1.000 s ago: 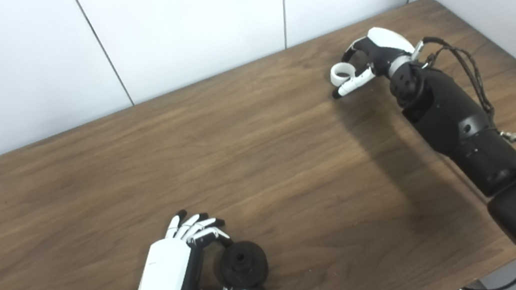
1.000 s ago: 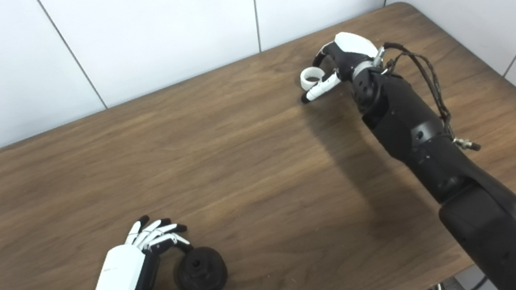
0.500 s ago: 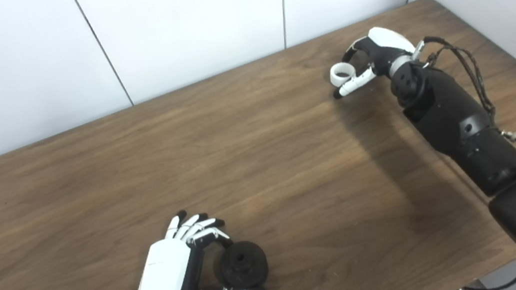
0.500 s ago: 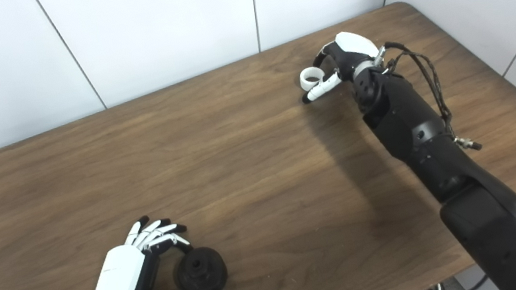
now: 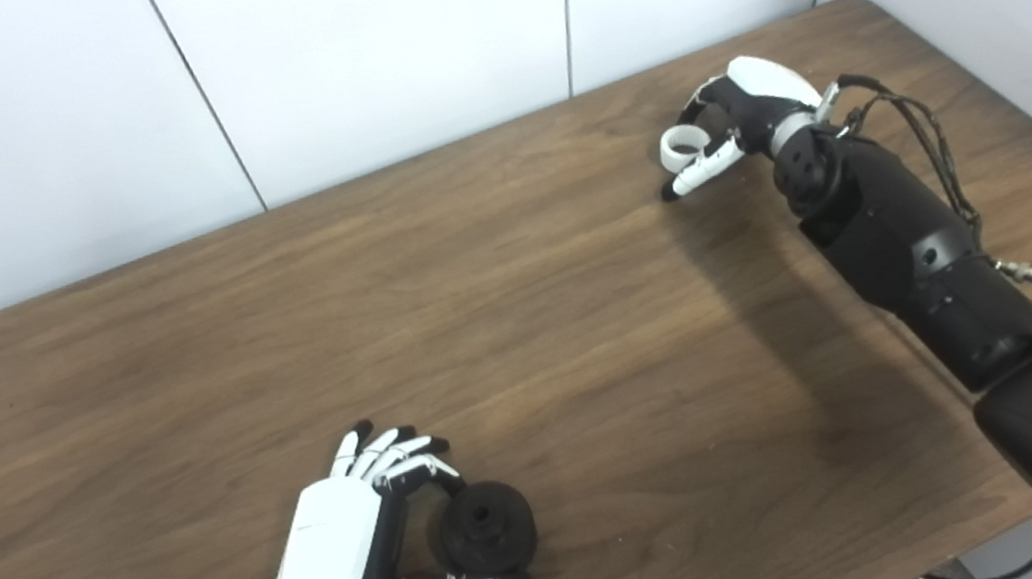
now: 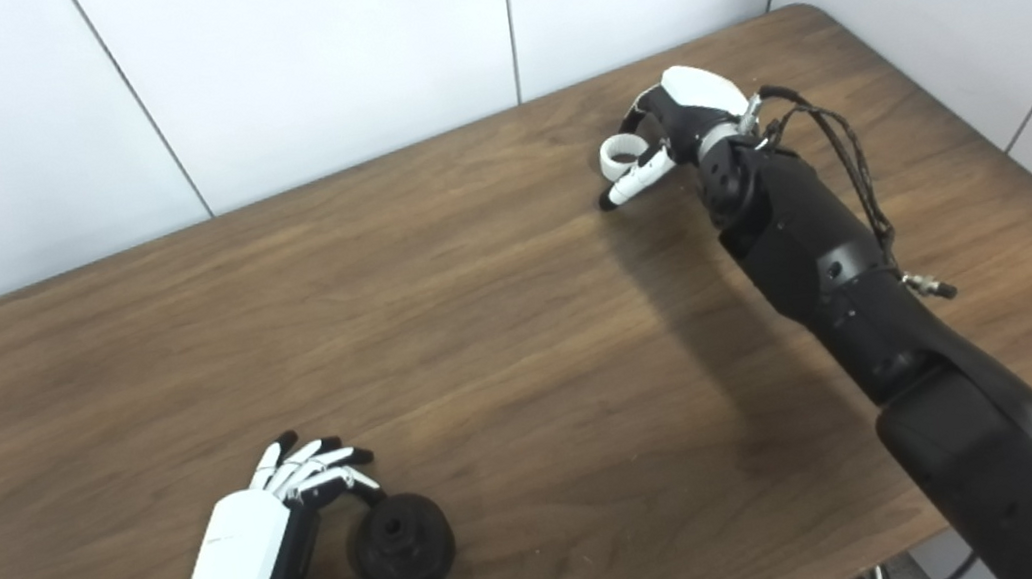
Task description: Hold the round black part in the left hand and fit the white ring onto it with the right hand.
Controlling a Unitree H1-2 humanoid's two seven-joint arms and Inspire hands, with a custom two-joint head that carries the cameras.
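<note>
The round black part [image 5: 486,528], a thick disc with a centre hole, rests on the wooden table [image 5: 532,328] near the front edge. My left hand [image 5: 340,546] grips it from the left, fingers over its top and thumb under its front. Far off at the back right, the white ring [image 5: 684,145] sits between the curled fingers and the thumb of my right hand [image 5: 745,108]. That hand is still open around the ring, low over the table. I cannot tell whether the ring touches the wood.
White wall panels [image 5: 361,49] stand right behind the table's back edge and along its right side. The rounded back right corner [image 5: 855,5] of the table is close to my right hand. Cables [image 5: 933,130] run along the right forearm.
My right hand has shifted slightly to the left and its fingers have kept about the same curl around the white ring. The left hand and the black part have not moved.
</note>
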